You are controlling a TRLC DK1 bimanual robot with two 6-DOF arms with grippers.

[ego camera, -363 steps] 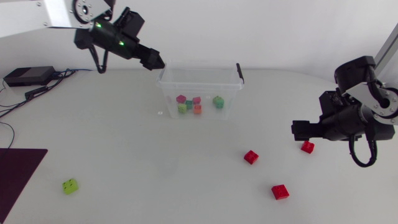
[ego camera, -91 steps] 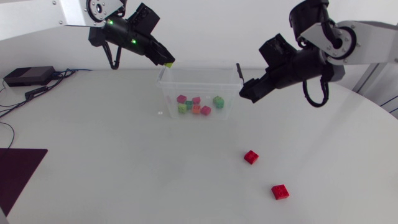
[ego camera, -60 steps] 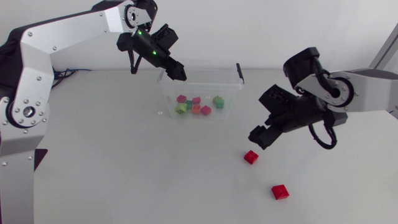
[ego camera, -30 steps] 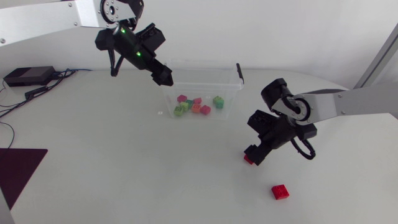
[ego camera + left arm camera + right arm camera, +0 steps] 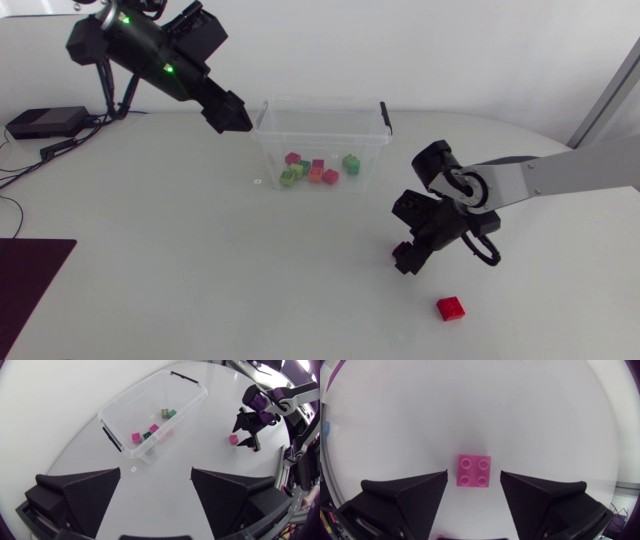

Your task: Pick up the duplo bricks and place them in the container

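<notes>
The right pincer (image 5: 473, 479) hovered low at the lower right of the head view, wide open and holding nothing. Its two fingers straddled the red brick (image 5: 474, 471) without touching it. That brick lay studs-up on the bench (image 5: 200, 260), about centred in the gap and turned only slightly off square to the fingers. The likeliest slip from here was a poor closure. If the fingers met the brick unevenly, one would probably reach it first and push or twist it across the smooth surface instead of clamping it. A bite too high, near the studs, could let it drop on the way over. The carry also carried some risk: a low approach could knock the container (image 5: 320, 136) on its rim and shift it. The left pincer (image 5: 155, 472), likewise spread open and empty, hung in the upper left of the head view just beside the container's left corner, so the drop zone looked somewhat crowded on that side. The clear container stood at the upper middle with its lid off, holding a small cluster of loose bricks (image 5: 317, 170) in pink, green and red-orange on its floor. A second red brick (image 5: 450, 308) lay on the bench near the lower right, apart from the right pincer and not yet collected.
</notes>
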